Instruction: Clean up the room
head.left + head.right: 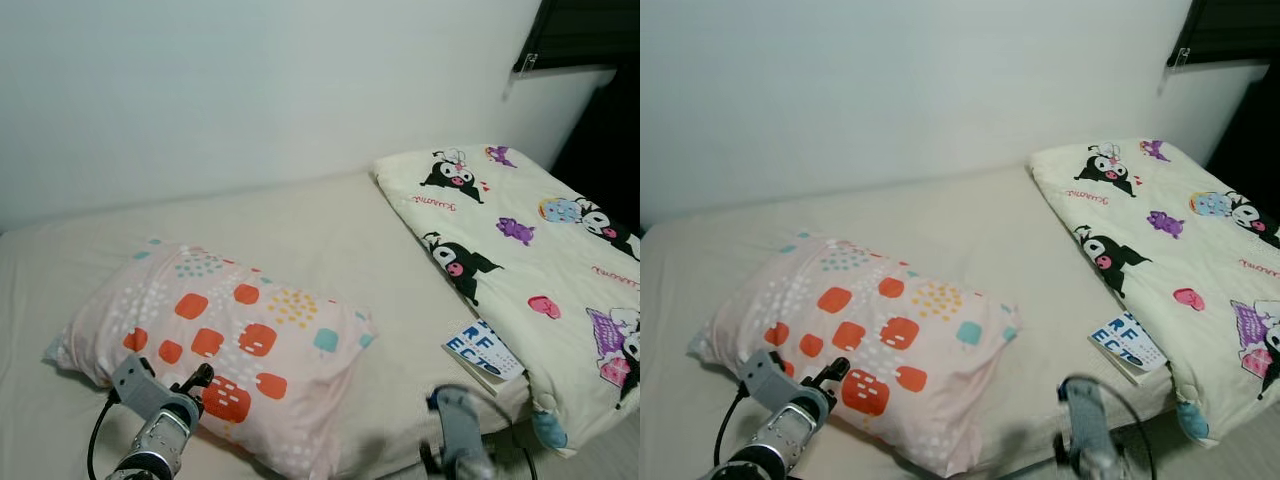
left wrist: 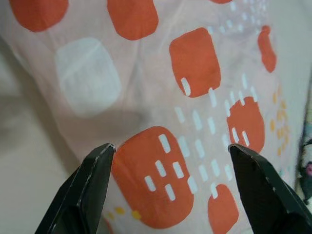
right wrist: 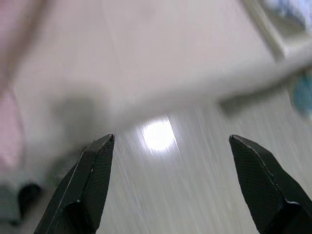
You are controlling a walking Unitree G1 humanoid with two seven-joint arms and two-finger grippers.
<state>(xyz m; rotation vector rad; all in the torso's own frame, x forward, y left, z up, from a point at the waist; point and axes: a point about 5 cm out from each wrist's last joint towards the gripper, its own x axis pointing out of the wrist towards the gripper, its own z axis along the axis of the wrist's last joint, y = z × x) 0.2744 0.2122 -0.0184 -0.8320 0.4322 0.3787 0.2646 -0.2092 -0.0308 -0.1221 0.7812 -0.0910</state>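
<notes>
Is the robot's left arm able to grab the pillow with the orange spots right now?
Probably yes. The left gripper is right at the near edge of the pillow, its fingers open toward the orange-spotted cover, and nothing lies between them on the bed.

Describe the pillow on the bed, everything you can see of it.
The pillow is a soft, plump rectangle in a pale pink fabric case printed with orange rounded squares, a few teal ones, and white and yellow dashes. It lies flat and askew on the beige bed sheet, apart from the cartoon-print blanket. The left gripper, fingers open, is at its near edge; contact cannot be told.
</notes>
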